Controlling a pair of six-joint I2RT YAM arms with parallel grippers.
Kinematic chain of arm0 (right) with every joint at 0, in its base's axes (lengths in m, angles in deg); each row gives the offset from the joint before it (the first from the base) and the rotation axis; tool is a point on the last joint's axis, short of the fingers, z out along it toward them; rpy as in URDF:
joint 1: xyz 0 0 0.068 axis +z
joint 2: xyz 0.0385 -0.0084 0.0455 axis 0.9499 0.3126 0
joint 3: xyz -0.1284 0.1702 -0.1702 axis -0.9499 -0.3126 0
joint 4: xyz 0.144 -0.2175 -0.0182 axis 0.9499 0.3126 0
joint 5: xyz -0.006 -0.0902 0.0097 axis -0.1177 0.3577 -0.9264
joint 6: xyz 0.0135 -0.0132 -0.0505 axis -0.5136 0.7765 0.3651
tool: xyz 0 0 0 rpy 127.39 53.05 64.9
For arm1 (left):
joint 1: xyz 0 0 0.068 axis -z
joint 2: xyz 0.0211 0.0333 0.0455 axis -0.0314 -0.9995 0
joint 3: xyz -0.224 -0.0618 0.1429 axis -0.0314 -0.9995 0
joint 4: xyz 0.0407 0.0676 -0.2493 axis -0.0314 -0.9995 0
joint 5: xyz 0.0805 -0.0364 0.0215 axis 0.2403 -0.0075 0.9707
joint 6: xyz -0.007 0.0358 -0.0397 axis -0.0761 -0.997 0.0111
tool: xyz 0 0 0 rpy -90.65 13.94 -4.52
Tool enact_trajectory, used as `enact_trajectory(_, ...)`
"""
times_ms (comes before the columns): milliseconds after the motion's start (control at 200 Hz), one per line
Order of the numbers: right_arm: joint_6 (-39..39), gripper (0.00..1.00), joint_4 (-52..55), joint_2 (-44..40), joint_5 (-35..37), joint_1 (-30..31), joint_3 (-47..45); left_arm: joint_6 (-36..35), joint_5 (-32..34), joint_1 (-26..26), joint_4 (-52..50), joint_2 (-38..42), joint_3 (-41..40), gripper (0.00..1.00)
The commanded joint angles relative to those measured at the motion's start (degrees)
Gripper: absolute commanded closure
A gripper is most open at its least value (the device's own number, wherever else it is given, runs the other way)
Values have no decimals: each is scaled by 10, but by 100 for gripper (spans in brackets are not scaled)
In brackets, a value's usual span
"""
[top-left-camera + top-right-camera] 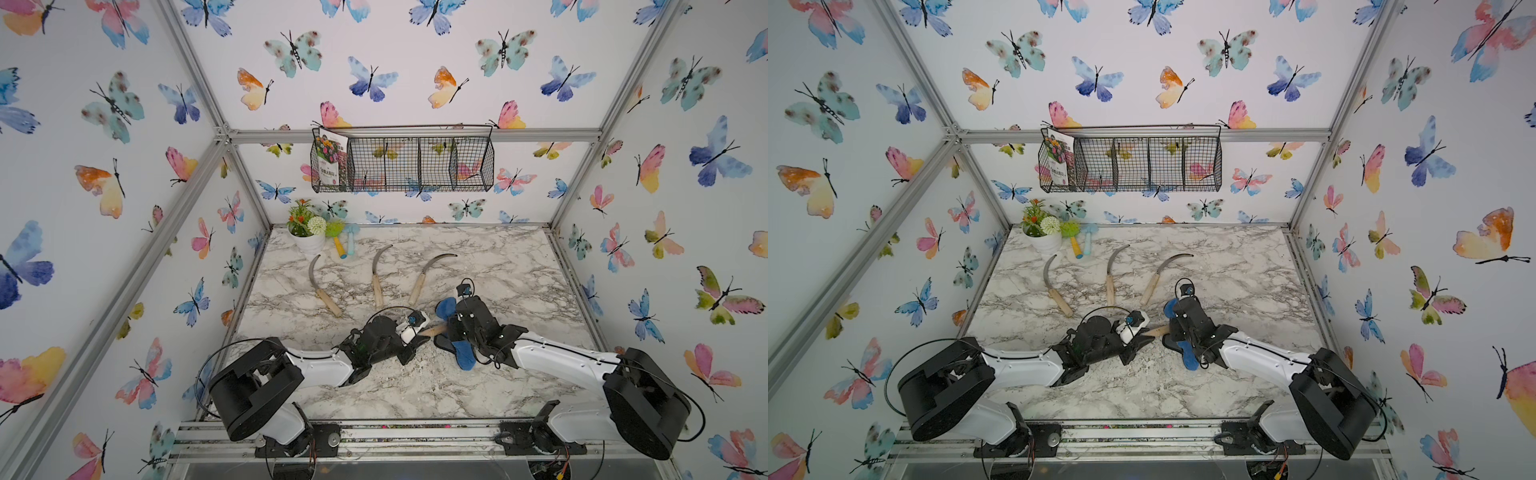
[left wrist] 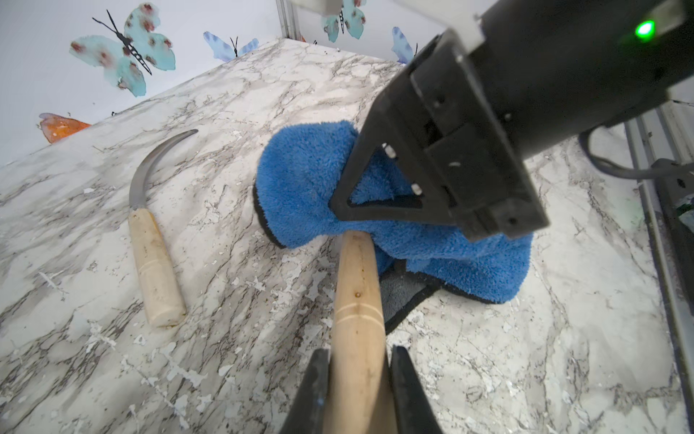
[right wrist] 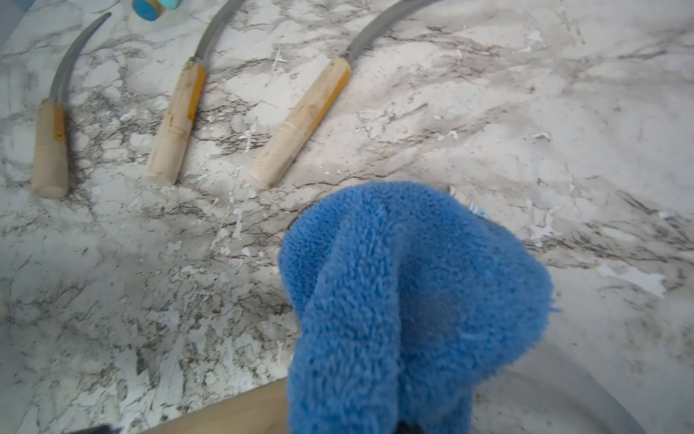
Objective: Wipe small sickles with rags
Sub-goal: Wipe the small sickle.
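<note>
Three small sickles (image 1: 322, 286) (image 1: 378, 274) (image 1: 424, 276) lie side by side on the marble table, curved grey blades pointing to the back. My left gripper (image 2: 358, 360) is shut on the pale wooden handle of another small sickle (image 2: 356, 293), holding it low over the table's front middle. The blue fluffy rag (image 2: 300, 180) is folded over that sickle's blade, which is hidden inside it. My right gripper (image 1: 451, 328) is shut on the rag (image 1: 463, 355). In the right wrist view the rag (image 3: 413, 300) covers the fingers.
A white flower pot (image 1: 309, 239) and yellow- and light-blue-handled toy tools (image 1: 340, 247) stand at the back left. A black wire basket (image 1: 403, 162) with a seed packet hangs on the back wall. White flakes litter the table (image 1: 519, 270).
</note>
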Motion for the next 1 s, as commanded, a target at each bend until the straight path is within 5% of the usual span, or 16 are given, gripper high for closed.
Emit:
enact_trajectory(0, 4, 98, -12, 9, -52, 59, 25, -6, -16, 2, 31, 12, 4, 100)
enact_trajectory(170, 12, 98, -50, -2, -100, 76, 14, -7, -15, 1, 31, 11, 6, 100)
enact_trajectory(360, 8, 98, -37, -3, -22, 69, -4, -7, -17, 1, 32, 12, 3, 100)
enact_trajectory(676, 10, 98, -32, 11, -43, -60, -49, -7, -17, 1, 31, 16, 1, 100)
enact_trajectory(996, 10, 97, -14, 15, -84, -10, -6, -7, -17, 1, 33, 15, 3, 100)
